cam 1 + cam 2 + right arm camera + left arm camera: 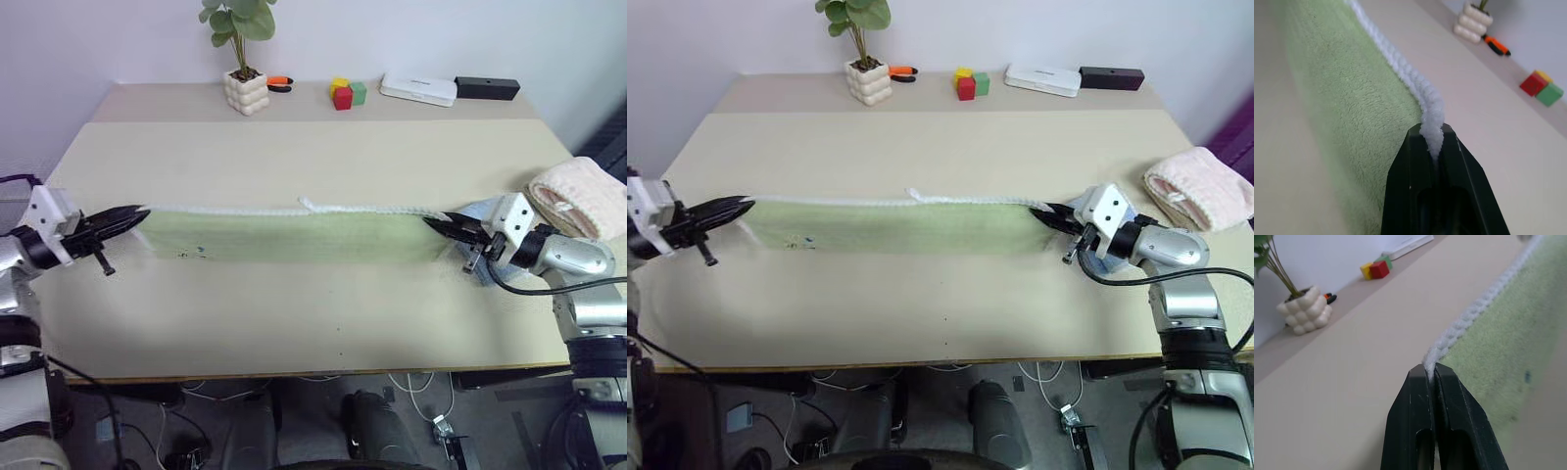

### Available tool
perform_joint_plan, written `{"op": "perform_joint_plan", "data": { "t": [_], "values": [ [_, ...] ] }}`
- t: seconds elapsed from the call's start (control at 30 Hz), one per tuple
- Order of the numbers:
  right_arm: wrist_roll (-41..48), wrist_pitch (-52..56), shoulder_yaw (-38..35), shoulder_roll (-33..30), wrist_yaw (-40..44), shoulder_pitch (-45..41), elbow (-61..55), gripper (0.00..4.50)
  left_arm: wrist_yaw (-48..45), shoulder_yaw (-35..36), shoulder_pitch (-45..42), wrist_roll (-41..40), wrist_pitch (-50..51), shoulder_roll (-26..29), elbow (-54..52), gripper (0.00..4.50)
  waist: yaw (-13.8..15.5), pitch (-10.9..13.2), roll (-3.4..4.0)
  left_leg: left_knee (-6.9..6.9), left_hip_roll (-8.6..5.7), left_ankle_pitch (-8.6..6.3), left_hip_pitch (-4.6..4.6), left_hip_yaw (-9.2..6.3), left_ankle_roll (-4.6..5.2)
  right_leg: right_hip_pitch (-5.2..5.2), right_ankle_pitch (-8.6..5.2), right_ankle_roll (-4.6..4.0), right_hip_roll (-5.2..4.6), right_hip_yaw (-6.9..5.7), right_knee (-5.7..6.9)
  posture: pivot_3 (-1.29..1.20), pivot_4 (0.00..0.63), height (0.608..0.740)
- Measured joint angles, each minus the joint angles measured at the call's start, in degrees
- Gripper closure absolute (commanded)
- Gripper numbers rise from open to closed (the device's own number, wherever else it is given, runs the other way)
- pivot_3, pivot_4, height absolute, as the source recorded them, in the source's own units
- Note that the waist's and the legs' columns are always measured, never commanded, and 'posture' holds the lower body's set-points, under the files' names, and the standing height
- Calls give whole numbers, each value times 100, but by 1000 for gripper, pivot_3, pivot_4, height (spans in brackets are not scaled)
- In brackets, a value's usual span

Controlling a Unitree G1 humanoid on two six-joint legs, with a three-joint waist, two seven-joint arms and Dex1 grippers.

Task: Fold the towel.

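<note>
Cables (421, 387) hang below the near edge of the table (294, 333) in the left eye view. Above the table the towel (294, 235) is held stretched out in a long green band between the two grippers, its white edging along the far side. At one end the left gripper (137, 217) is clamped on the towel's corner; at the other the right gripper (436, 224) pinches the opposite corner. A small dark mark (201, 251) sits on the towel near the left gripper. Just beyond the right gripper lies a pink folded towel (583, 201). Well past both grippers, along the far edge, stand a potted plant (245, 88), coloured blocks (346, 93), a white box (419, 88) and a black box (487, 87)

From the left wrist, the black fingers (1415, 416) are pressed together with the white edging caught between their tips, the green cloth running away from them

From the right wrist, the fingers (1459, 181) are likewise closed on the bunched white edging (1431, 129), the towel stretching off ahead of them
</note>
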Motion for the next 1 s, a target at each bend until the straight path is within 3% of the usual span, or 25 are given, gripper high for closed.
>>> {"op": "perform_joint_plan", "data": {
  "t": [0.43,1.0],
  "values": [
    [-499,-298,173,245,-430,-249,599,4481,1012,-448,-788,935,-546,-353,1287,4500,4,0,0,1,-1,0,0,0,0,1,0,1,0,0,0,0,150,740],
    [-829,-382,399,464,-800,-364,1059,4481,1708,-617,-928,1360,-461,-718,1555,4500,-4,0,0,0,-1,0,0,0,0,1,1,1,1,0,1,0,150,740]
  ]
}}
